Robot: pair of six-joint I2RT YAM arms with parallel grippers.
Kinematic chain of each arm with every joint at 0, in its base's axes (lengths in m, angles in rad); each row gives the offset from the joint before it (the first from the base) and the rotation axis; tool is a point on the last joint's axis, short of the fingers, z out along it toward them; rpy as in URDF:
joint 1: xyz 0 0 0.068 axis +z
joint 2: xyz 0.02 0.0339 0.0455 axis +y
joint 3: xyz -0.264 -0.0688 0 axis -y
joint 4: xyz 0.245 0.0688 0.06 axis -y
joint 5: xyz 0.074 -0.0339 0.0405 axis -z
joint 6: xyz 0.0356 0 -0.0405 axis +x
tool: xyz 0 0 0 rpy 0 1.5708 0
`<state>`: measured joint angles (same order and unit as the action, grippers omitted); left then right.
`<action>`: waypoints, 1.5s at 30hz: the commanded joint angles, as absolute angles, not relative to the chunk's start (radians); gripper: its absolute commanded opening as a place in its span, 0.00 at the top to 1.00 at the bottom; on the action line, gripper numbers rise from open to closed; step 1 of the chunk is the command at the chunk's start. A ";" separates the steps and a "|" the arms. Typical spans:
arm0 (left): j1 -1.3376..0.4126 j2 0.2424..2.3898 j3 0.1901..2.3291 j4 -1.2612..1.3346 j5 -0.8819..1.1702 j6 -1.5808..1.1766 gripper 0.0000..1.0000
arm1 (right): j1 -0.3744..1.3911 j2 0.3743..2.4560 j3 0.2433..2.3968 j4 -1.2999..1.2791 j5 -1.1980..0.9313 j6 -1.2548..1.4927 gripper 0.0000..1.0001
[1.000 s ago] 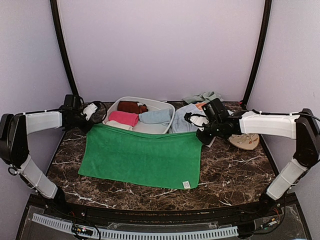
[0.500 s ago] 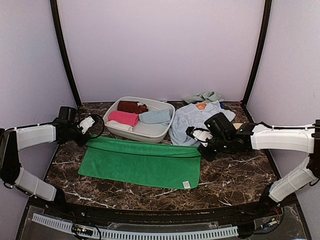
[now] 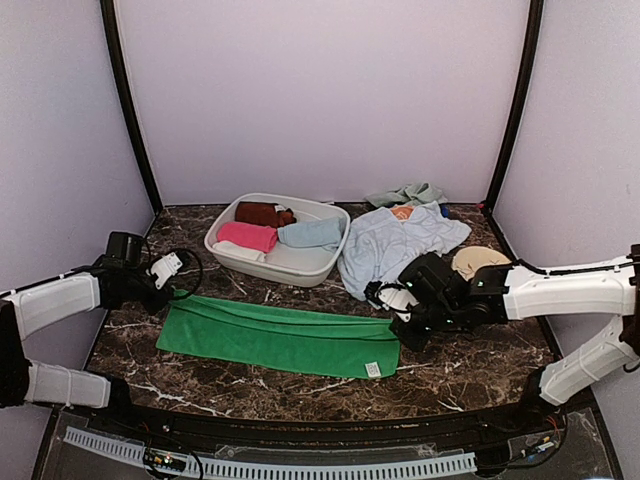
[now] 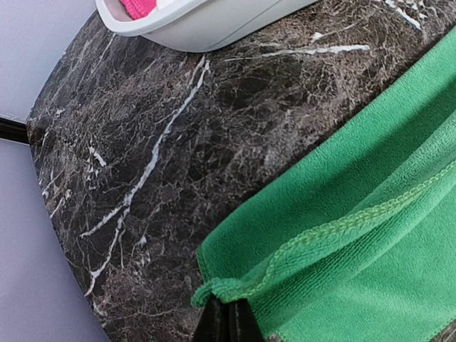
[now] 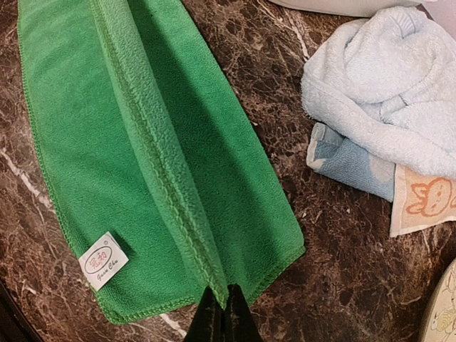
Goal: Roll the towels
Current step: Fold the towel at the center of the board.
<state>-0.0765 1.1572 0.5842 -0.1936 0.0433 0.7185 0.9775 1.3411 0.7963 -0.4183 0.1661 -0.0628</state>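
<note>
On my view the folded towel lies along the tabletop's near edge. Behind it sits the basin with rolled towels in it. A loose towel heap lies right of the basin, the disc further right, by the right edge.

A white basin stands toward the back of the dark marbled worktop. Inside it lie a brown towel at the far side, a pink towel at its left and a pale blue roll at its right. In front of the basin lies the green towel, folded lengthwise into a long band. The left claw, front-left of the basin, is closed on the band's upper left corner. The right claw, front-right of the basin, is closed on its upper right corner. Just right of the basin a light blue towel lies rumpled, with a tan disc farther right.
</note>
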 commanded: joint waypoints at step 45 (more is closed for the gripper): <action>-0.072 0.860 0.375 -0.314 0.018 0.901 1.00 | 1.270 1.522 0.929 -0.697 0.374 0.375 1.00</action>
